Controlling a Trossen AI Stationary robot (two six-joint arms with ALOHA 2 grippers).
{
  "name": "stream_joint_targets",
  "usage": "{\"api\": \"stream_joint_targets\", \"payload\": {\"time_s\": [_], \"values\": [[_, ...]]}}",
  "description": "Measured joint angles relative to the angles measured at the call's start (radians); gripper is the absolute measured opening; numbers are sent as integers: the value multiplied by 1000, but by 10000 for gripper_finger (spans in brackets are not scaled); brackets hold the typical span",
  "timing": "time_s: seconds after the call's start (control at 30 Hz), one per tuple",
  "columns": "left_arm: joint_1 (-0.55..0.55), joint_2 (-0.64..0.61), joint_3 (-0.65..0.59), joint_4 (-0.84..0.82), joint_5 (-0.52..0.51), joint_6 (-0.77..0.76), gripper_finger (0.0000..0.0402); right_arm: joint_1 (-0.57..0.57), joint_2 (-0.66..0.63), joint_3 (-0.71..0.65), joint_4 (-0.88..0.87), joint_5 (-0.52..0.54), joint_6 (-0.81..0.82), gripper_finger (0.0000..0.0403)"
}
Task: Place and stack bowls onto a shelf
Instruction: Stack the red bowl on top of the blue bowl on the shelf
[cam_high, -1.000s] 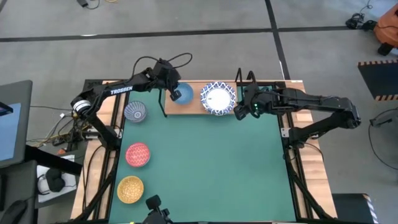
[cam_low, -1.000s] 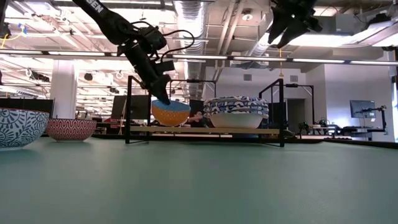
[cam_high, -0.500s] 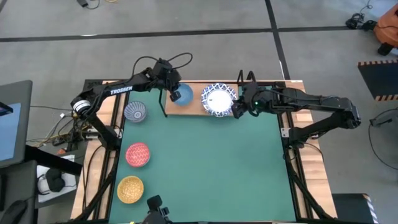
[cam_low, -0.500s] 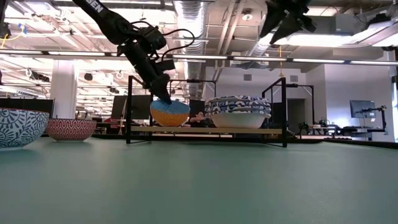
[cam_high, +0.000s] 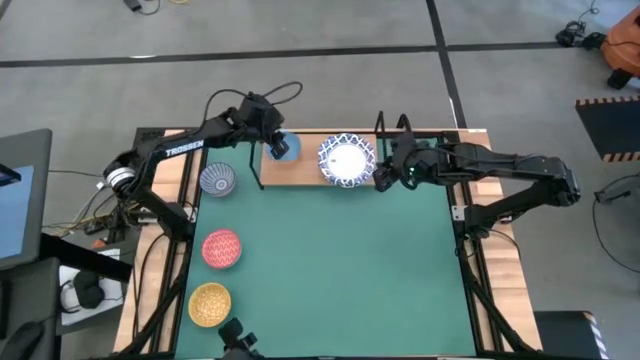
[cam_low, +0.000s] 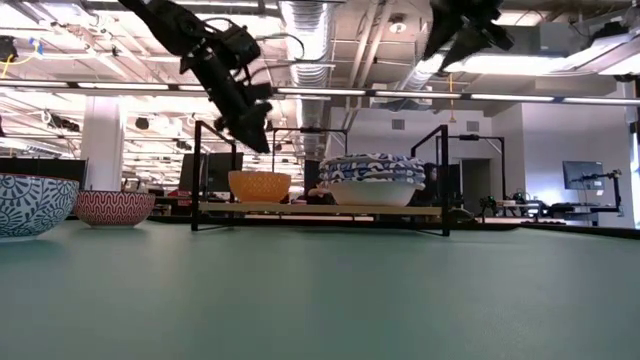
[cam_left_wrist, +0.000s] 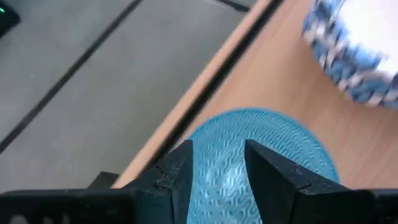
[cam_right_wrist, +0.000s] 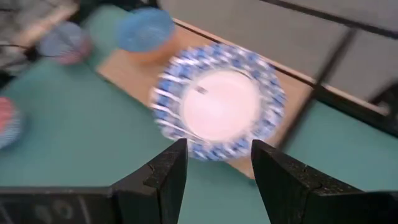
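The shelf (cam_high: 305, 172) stands at the table's far edge. A blue bowl (cam_high: 285, 149), orange outside (cam_low: 259, 186), rests by its base on the left part of the shelf's board. To its right on the board sits a stack of white bowls with blue lattice rims (cam_high: 347, 161) (cam_low: 370, 180). My left gripper (cam_low: 255, 138) (cam_left_wrist: 217, 168) hangs open just above the blue bowl (cam_left_wrist: 249, 162), clear of it. My right gripper (cam_high: 385, 176) (cam_right_wrist: 217, 168) hovers open, high up beside the white stack (cam_right_wrist: 217, 106), with nothing between its fingers.
Three small bowls stand along the green mat's left side: a grey-blue patterned one (cam_high: 217, 180), a red one (cam_high: 222, 248) and a yellow one (cam_high: 210, 303). The shelf's black posts (cam_low: 197, 170) rise at its corners. The middle and right of the mat (cam_high: 340, 270) are bare.
My left gripper has let go of the blue bowl's rim and risen above it, drawing back a little toward the table's left. The bowl, tilted before, now sits level on the shelf's board. My right gripper has stayed where it was.
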Motion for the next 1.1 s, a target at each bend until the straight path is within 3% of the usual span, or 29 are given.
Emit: {"api": "stream_joint_targets", "payload": {"time_s": [0.2,0.5,0.6,0.77,0.93,1.1], "values": [[-9,-75,0,-19,3,-19,131,-20,47,1,-96,-70,105,203],[-34,-269,1,-26,20,-46,131,-46,183,0,-180,-201,55,203],[-33,-283,1,-56,4,-26,131,-74,234,0,-180,-206,6,203],[-46,-289,1,-144,61,-78,130,-129,280,0,-180,-193,-100,203],[-74,-289,0,-282,-18,-93,130,-151,284,0,-146,-185,-177,203],[-116,-291,0,-373,-20,-156,130,-118,255,0,-108,-186,-182,203]]}}
